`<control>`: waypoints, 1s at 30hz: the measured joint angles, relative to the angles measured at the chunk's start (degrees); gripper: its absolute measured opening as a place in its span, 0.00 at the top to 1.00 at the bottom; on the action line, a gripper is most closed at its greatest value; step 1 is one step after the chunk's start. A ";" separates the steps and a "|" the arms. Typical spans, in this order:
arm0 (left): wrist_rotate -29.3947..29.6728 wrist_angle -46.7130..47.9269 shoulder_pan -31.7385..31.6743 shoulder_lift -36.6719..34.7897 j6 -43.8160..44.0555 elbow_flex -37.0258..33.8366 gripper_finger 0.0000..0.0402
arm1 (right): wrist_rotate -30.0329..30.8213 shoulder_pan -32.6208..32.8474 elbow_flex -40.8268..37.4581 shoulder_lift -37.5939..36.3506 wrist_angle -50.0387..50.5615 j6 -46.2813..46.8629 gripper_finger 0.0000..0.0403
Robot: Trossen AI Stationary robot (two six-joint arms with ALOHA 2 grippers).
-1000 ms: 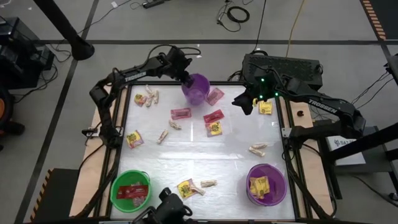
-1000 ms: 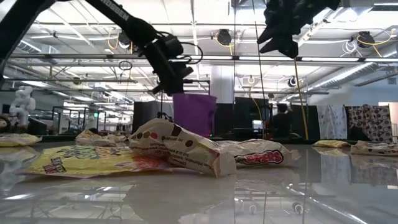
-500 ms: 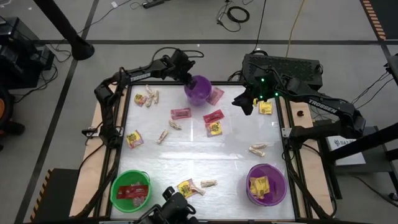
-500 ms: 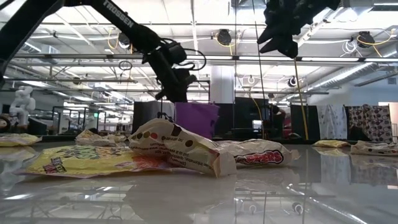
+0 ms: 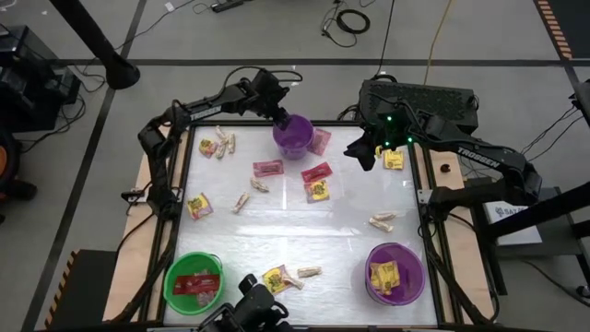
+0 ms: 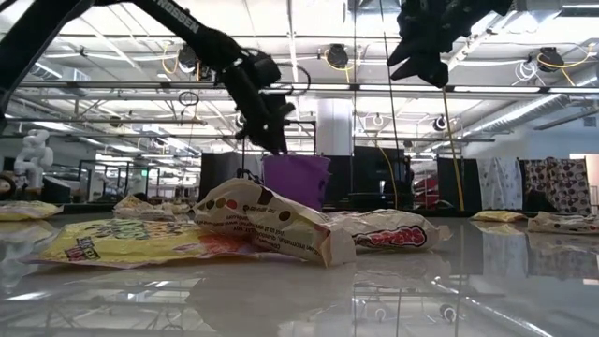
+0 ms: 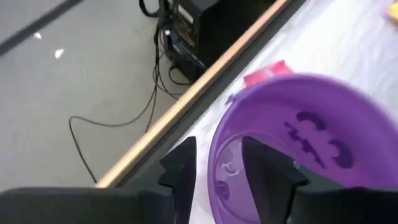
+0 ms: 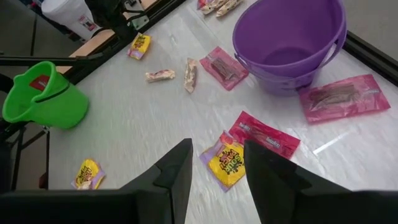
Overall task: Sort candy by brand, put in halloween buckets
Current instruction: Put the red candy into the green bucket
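At the table's (image 5: 304, 240) far edge I see my left gripper (image 7: 217, 171) parted astride the empty purple bucket's (image 5: 293, 135) rim, not clamping. My right gripper (image 8: 214, 163), spread and empty, hangs beside that bucket, candy (image 5: 316, 172) scattered nearby.

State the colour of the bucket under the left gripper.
Purple bucket, clearest in the right wrist view.

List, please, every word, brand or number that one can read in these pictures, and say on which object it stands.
"TROSSEN" on the right arm in the high view.
Print on the left arm: "TROSSEN".
Print on the yellow packets, the red packets and the pale wrapper: too blurred to read.
Purple bucket: a dark face design only, no words.
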State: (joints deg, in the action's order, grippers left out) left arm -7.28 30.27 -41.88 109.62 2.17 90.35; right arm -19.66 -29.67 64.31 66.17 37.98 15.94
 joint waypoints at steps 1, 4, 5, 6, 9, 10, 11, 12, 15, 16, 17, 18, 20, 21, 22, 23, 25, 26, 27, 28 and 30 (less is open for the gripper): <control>-0.01 0.29 -0.02 -0.65 -0.57 0.68 0.66 | 0.01 0.00 0.00 0.00 0.00 0.01 0.66; -0.05 1.96 -0.04 -3.89 -2.99 3.00 0.65 | 0.00 0.00 0.00 0.00 0.00 -0.11 0.66; -0.05 3.13 0.03 -5.19 -3.93 3.89 0.65 | 0.00 0.00 0.00 0.00 -0.02 -0.16 0.66; -0.03 4.91 0.22 -6.60 -4.29 4.44 0.65 | 0.00 0.00 0.00 0.00 -0.09 -0.23 0.66; -0.27 11.47 1.35 -9.39 -4.12 4.51 0.65 | 0.11 -0.02 0.00 0.20 -1.27 -0.35 0.66; -0.55 14.91 1.74 -9.95 -4.49 4.27 0.65 | 0.20 -0.02 0.00 0.28 -2.01 -0.32 0.66; -0.78 18.26 2.31 -10.27 -5.14 3.88 0.65 | 0.23 -0.02 0.00 0.56 -2.79 -0.26 0.66; -1.04 21.16 2.79 -10.40 -5.82 3.56 0.65 | 0.17 0.00 0.00 1.04 -4.09 -0.26 0.66; -2.18 27.55 3.29 -10.38 -7.51 0.87 0.65 | -0.15 0.00 0.02 2.74 -5.73 -0.20 0.66; -2.47 27.90 3.52 -10.34 -7.51 -0.51 0.65 | -0.19 0.00 0.02 3.39 -6.11 -0.20 0.66; -2.62 27.16 3.85 -10.31 -7.48 -2.07 0.65 | -0.20 0.00 0.02 4.08 -6.47 -0.18 0.66; -2.70 26.68 4.36 -10.31 -7.50 -3.43 0.65 | -0.20 0.00 0.02 4.76 -6.45 -0.17 0.66; -3.17 27.10 5.49 -10.31 -7.55 -5.90 0.65 | -0.21 0.00 0.02 6.01 -5.88 -0.17 0.66; -3.30 27.08 6.08 -10.31 -7.55 -7.12 0.65 | -0.21 0.02 0.01 6.64 -5.84 -0.17 0.66; -3.28 26.91 6.68 -10.31 -7.55 -8.23 0.65 | -0.22 0.02 0.02 7.11 -5.75 -0.17 0.66; -2.88 26.38 7.29 -10.31 -7.56 -9.44 0.65 | -0.22 0.02 0.02 7.44 -5.34 -0.17 0.66; -0.06 23.77 8.66 -10.32 -8.02 -12.33 0.65 | -0.24 0.02 0.00 8.12 -5.29 -0.17 0.66; 1.34 22.66 9.40 -10.31 -8.82 -13.84 0.65 | -0.24 0.02 0.00 8.32 -5.30 -0.17 0.66; 2.31 21.50 10.07 -10.31 -9.41 -15.35 0.66 | -0.24 0.02 0.00 8.53 -5.18 -0.15 0.66; 2.92 19.97 10.71 -10.31 -10.16 -16.95 0.66 | -0.24 0.02 0.00 8.63 -5.32 -0.17 0.66; 3.15 15.62 11.71 -10.31 -11.33 -19.80 0.66 | -0.24 0.02 0.00 8.66 -5.41 -0.17 0.66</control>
State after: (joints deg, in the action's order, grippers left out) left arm -4.13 45.89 -30.17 99.31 -9.16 70.55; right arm -19.90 -29.65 64.31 74.83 32.56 15.77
